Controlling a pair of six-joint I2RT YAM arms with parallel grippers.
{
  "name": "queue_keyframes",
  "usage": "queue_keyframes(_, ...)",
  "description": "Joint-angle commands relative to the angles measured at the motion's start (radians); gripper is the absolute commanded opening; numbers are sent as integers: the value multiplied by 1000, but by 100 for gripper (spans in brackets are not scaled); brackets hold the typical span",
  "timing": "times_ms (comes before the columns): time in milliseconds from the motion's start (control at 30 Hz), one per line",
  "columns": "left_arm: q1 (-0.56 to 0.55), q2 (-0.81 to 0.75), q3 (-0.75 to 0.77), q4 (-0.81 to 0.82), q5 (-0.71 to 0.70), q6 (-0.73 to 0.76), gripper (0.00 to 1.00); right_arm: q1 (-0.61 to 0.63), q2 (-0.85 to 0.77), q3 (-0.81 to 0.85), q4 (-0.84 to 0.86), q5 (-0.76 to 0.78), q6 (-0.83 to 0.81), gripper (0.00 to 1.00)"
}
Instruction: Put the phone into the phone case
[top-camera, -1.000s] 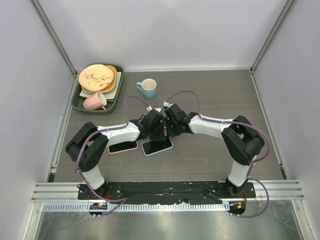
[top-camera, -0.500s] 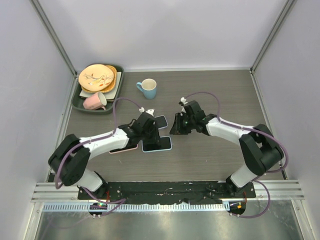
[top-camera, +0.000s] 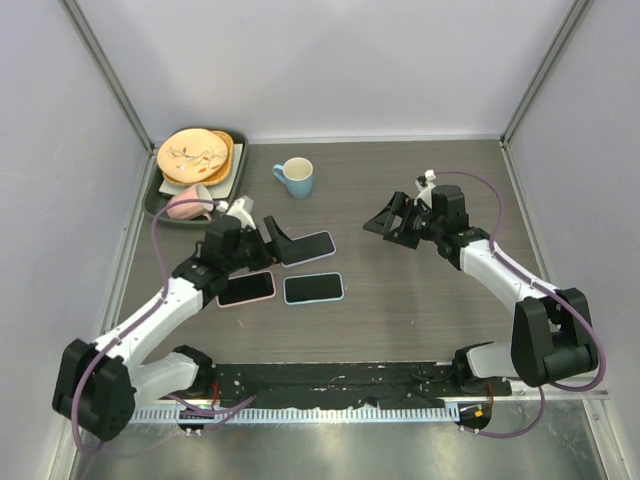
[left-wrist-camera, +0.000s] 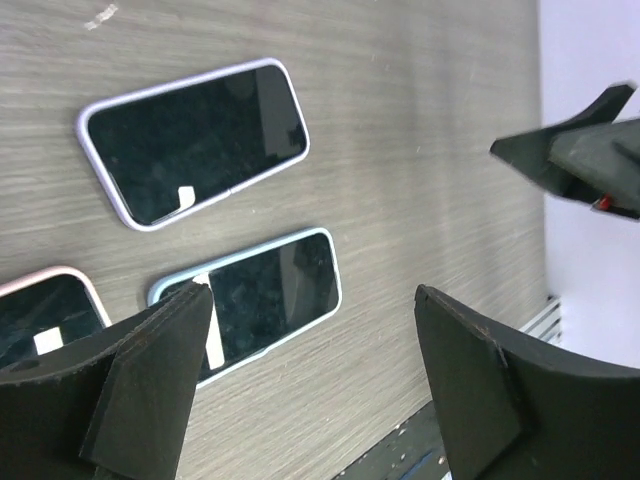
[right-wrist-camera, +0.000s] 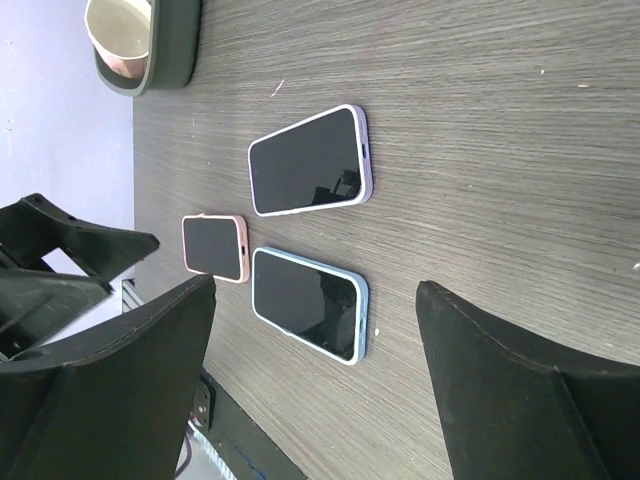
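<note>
A second ago both hands were bunched together over the middle of the counter (top-camera: 420, 300). They have since drawn apart. The left hand (top-camera: 277, 238) has pulled back to about 10 o'clock of the blue-cased phone (top-camera: 313, 288), and the right hand (top-camera: 384, 217) has swung out to about 2 o'clock of it. The lavender-cased phone (top-camera: 307, 246), hidden beneath them before, now lies mostly uncovered. The pink-cased phone (top-camera: 246, 289) is still partly covered by the left arm. The blue-cased phone, slightly askew a second ago, lies more level.
</note>
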Motion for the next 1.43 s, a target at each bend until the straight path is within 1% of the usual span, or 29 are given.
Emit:
queue_keyframes(0,96,-103,-35,97,133,-17,88,-16,-41,21,-8,-44,-23,87)
queue_keyframes(100,121,-119,-8,23,113,34,91,-16,-48,26,-16,-26,-27,88)
queue_keyframes(200,121,-119,22,-40,87,71,93,-17,-48,47,-85,5,-69,88)
queue_keyframes(233,122,-125,25,-52,86,100,99,-16,-49,50,-120,33,-93,88)
queue_keyframes(300,121,-129,40,-105,49,124,100,-17,-63,58,-155,69,-119,88)
queue_keyframes(367,121,-138,52,-150,-18,147,100,-16,-74,69,-224,149,-171,89)
queue_keyframes(433,121,-143,65,-211,-77,154,100,-13,-87,93,-312,224,-210,92)
queue_keyframes(533,122,-151,75,-282,-176,160,100,-11,-115,115,-401,387,-257,92)
queue_keyframes(567,122,-149,79,-297,-187,161,100,-11,-123,118,-418,474,-262,92)
queue_keyframes(600,121,-148,85,-333,-259,161,100,-13,-129,121,-436,502,-264,92)
queue_keyframes(633,121,-145,91,-351,-278,163,100,-11,-147,119,-461,564,-259,92)
queue_keyframes(700,121,-132,115,-417,-318,167,100,-13,-169,100,-469,652,-239,92)
queue_keyframes(767,121,-123,129,-454,-381,167,100,-11,-210,78,-467,694,-228,93)
queue_keyframes(833,121,-123,143,-498,-436,172,100,-11,-247,23,-421,734,-219,93)
queue_keyframes(900,119,-138,151,-529,-476,169,100,-11,-320,-40,-384,760,-213,93)
queue_keyframes(967,121,-152,149,-544,-525,166,100,-11,-380,-84,-320,794,-213,93)
queue_keyframes(1000,121,-164,146,-548,-536,161,100,-13,-438,-132,-291,801,-219,93)
queue_keyframes(1033,121,-184,143,-545,-546,155,100,-11,-465,-158,-227,820,-230,93)
queue_keyframes(1100,121,-210,122,-526,-569,152,100,-11,-544,-231,-156,830,-283,93)
queue_keyframes(1233,121,-270,69,-451,-589,187,100,-11,-632,-331,20,921,-354,93)
queue_keyframes(1300,122,-293,42,-414,-605,198,100,-11,-638,-368,99,941,-351,92)
queue_keyframes(1400,121,-316,-6,-341,-638,235,100,-11,-618,-410,152,971,-353,91)
